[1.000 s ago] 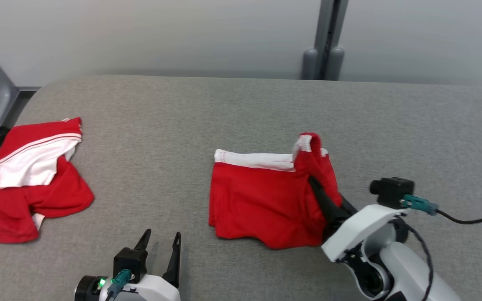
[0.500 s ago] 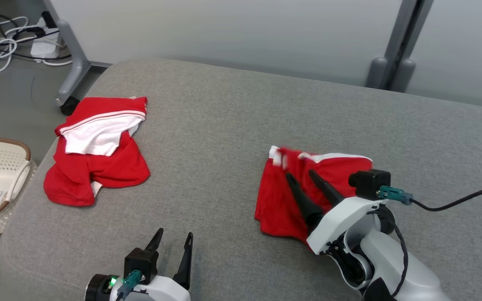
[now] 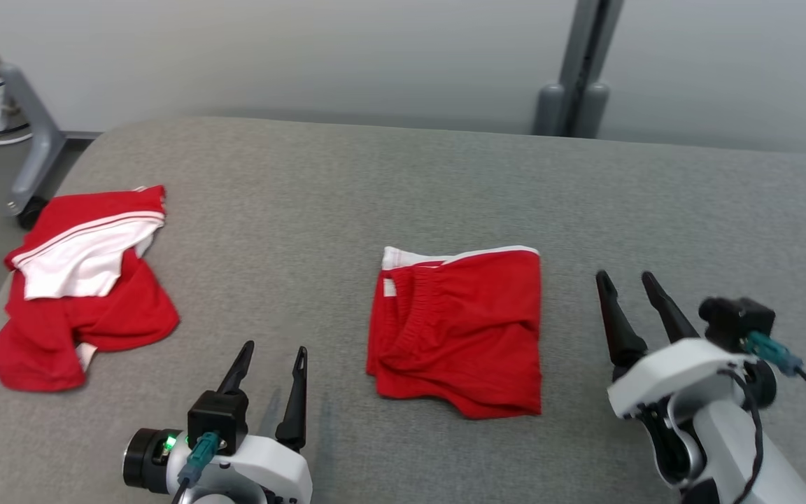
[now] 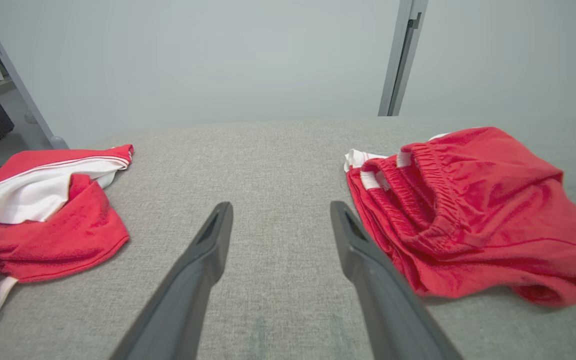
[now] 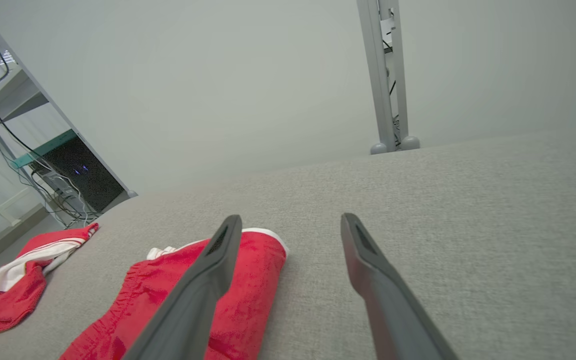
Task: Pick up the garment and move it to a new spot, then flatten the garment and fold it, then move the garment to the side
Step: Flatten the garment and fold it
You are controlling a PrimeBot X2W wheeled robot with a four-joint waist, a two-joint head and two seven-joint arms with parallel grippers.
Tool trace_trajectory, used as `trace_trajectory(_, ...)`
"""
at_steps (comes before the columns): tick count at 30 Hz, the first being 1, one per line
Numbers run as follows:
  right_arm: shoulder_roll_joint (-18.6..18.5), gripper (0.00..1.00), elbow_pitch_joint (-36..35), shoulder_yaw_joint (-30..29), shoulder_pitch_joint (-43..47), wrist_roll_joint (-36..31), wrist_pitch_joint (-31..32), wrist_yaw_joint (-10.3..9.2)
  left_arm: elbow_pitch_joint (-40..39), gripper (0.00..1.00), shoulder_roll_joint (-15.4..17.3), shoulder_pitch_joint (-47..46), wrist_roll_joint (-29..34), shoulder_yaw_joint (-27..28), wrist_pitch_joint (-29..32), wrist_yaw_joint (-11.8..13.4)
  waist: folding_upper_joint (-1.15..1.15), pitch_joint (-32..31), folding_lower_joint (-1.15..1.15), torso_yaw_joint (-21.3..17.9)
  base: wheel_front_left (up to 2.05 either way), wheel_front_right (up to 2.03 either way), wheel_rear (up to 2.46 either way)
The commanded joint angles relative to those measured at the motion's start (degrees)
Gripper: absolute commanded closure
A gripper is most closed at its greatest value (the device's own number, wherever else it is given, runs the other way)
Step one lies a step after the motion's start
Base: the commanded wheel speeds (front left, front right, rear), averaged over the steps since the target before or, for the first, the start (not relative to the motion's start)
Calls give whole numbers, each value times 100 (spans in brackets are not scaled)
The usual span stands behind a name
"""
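Folded red shorts (image 3: pixel 459 329) flat on grey bench (image 3: pixel 375 182). Right claw (image 3: pixel 623 277) wide, empty, beside shorts. Left claw (image 3: pixel 274 348) wide, empty. Crumpled red-white garment (image 3: pixel 81 287) far left.

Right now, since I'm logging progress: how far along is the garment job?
Done: the red shorts lie folded on the grey surface. In hand: nothing; the left gripper and right gripper stand open, clear of it. Left: moving the shorts aside. A second garment lies crumpled nearby.
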Motion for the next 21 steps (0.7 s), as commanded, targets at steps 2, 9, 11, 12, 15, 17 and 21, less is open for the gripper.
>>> trace_trajectory(2, 26, 0, -363, -459, 419, -593, -24, 1, -75, 0, 27, 99, 73, 137, -8, 57, 0, -4, 0, -319, 0, 0, 0)
trace_trajectory(9, 99, 0, -893, -1088, 1053, -1389, -25, 1, -119, 0, 26, 221, 211, 398, -8, 4, 0, -96, 0, -603, 0, 0, 0)
trace_trajectory(11, 101, 0, -996, -1098, 1234, -1458, -25, 1, -98, 0, 26, 255, 233, 461, -8, -21, 0, -152, 0, -658, 0, 0, 0)
trace_trajectory(12, 103, 0, -1052, -1049, 1294, -1494, -25, 1, -96, 0, 25, 276, 247, 493, -8, -26, 0, -184, 0, -682, 0, 0, 0)
trace_trajectory(15, 91, 0, -1110, -963, 1518, -1414, -26, 1, -63, 0, 25, 390, 266, 569, -8, -36, 0, -301, 0, -736, 0, 0, 0)
trace_trajectory(17, 92, 0, -1154, -932, 1632, -1323, -26, 1, -40, 0, 25, 477, 296, 615, -8, -38, 0, -393, 0, -757, 0, 0, 0)
trace_trajectory(21, 91, 0, -1245, -826, 1806, -1273, -27, 1, -38, 0, 23, 606, 320, 710, -8, -11, 0, -507, 0, -815, 0, 0, 0)
